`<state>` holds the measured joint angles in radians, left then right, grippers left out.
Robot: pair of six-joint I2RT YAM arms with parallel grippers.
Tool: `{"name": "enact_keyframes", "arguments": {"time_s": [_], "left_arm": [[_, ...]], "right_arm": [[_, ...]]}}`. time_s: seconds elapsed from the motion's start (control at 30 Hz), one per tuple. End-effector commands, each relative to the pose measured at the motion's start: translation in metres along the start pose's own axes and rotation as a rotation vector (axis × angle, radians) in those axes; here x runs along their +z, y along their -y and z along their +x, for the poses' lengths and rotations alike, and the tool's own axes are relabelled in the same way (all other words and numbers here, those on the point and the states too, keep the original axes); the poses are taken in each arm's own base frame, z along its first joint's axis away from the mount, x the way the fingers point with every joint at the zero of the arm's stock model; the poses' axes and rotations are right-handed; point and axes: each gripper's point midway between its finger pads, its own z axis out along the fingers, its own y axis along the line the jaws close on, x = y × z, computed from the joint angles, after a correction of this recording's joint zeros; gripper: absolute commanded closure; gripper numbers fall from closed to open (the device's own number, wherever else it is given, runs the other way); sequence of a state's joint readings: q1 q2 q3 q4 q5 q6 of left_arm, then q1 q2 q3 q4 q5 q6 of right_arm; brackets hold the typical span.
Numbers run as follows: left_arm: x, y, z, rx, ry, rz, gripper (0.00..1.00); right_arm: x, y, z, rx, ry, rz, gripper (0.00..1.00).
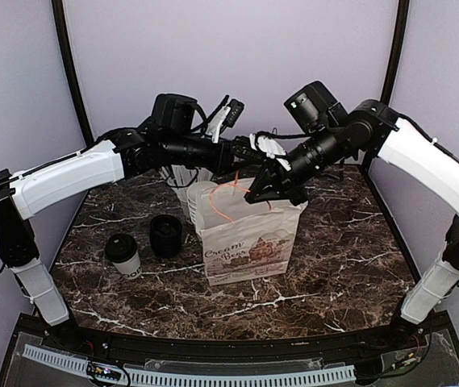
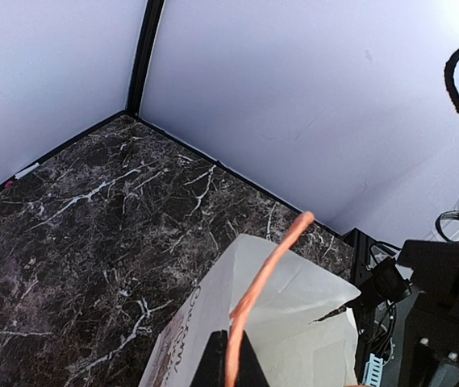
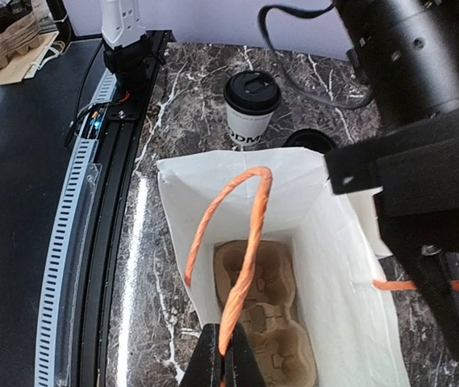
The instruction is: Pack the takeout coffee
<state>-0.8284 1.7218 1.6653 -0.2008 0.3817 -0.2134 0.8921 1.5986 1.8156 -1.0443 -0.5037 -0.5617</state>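
The takeout coffee, a white cup with a black lid, stands on the table left of the white paper bag; it also shows in the right wrist view. My left gripper is shut on the bag's far orange handle, fingertips at the frame bottom. My right gripper is shut on the near orange handle, fingertips over the bag mouth. The bag is held open. A brown cardboard cup carrier lies on its bottom.
A black round container stands between the coffee and the bag. A stack of white cups stands behind the bag's left corner. The left arm's gripper body hangs over the bag's far side. Purple walls enclose the marble table.
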Motion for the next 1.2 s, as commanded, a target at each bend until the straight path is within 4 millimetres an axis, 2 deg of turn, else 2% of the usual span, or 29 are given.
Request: {"name": "enact_keyframes", "arguments": {"time_s": [0.0,0.27,0.43,0.73,1.17], "left_arm": [[-0.016,0.011,-0.030,0.014,0.073,0.017,1.00],[-0.051,0.036,-0.089,0.012,0.255,0.054,1.00],[-0.061,0.046,-0.109,0.008,0.306,0.080,1.00],[-0.068,0.051,-0.119,0.020,0.336,0.087,1.00],[-0.070,0.048,-0.118,0.043,0.333,0.060,1.00]], "right_arm": [[-0.041,0.003,-0.044,-0.107,0.114,0.101,1.00],[-0.098,-0.001,-0.099,-0.216,0.258,0.194,1.00],[-0.102,-0.007,-0.106,-0.241,0.274,0.161,1.00],[-0.105,-0.007,-0.106,-0.247,0.269,0.170,1.00],[-0.097,-0.003,-0.103,-0.239,0.252,0.162,1.00]]}}
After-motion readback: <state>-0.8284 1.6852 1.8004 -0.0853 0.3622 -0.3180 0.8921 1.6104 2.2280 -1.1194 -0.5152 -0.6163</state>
